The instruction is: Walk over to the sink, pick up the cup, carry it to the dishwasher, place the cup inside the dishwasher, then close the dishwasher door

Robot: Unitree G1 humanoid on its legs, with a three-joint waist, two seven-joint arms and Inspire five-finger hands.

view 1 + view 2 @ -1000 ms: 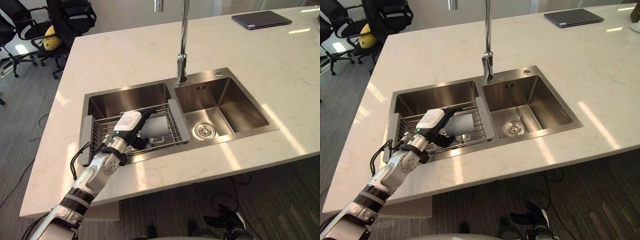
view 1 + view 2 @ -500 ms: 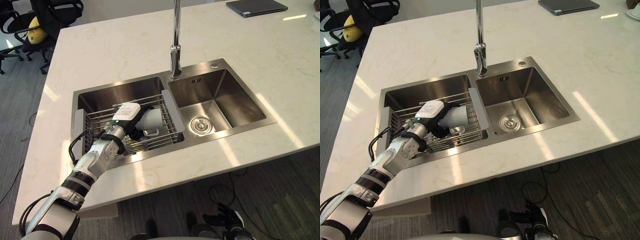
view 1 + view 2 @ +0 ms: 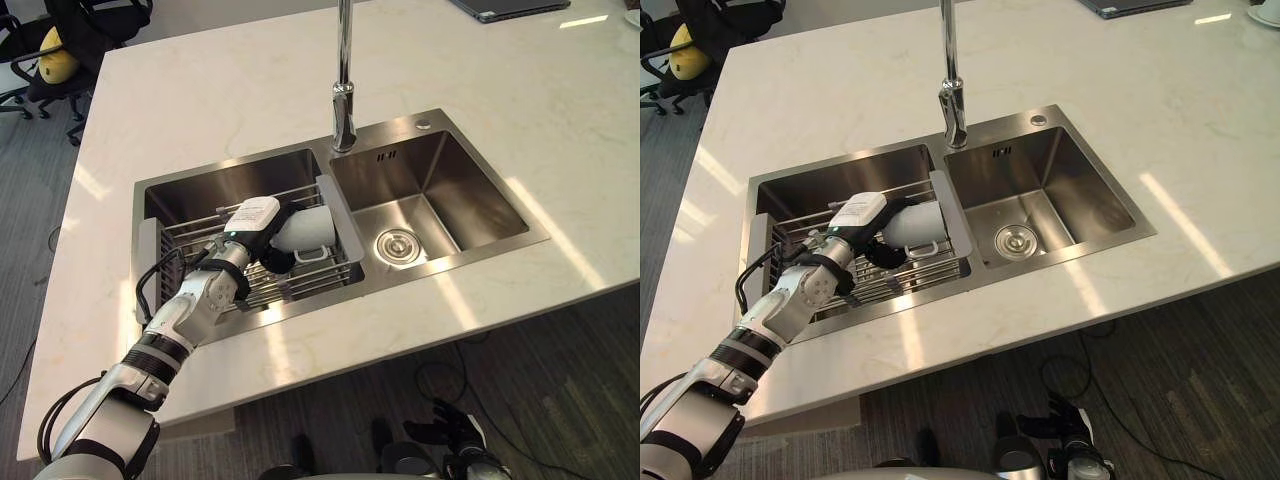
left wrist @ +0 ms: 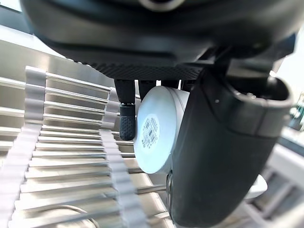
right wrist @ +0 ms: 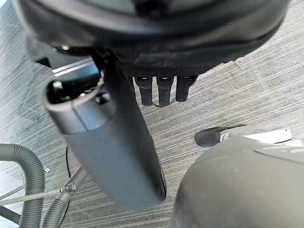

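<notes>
Over the left basin: left hand, white-backed shell and dark fingers, clenched round the cup with the thumb on the opposite side.
Cup: smooth white cylinder lying sideways in the grip. Its flat round base, with a small label, faces the wrist and its mouth points away from the hand. A loop handle hangs beneath it.
Under the hand: wire rack of thin steel bars spanning the basin. Whether the cup touches the bars cannot be told.
Change: a second ago the cup lay duller in the rack; now it looks brighter and the fingers have closed on it. The whole view has shifted too, which is a camera move.
In the way: grey end plate of the rack, just beside the cup's mouth.
Beyond the fingertips: second basin of the brushed-steel sink with a round drain. A tall chrome tap stands at the divider.
Around: glossy pale stone countertop, with a dark laptop at its far corner.
Right hand: over grey ribbed carpet, fingers relaxed, holding nothing.
</notes>
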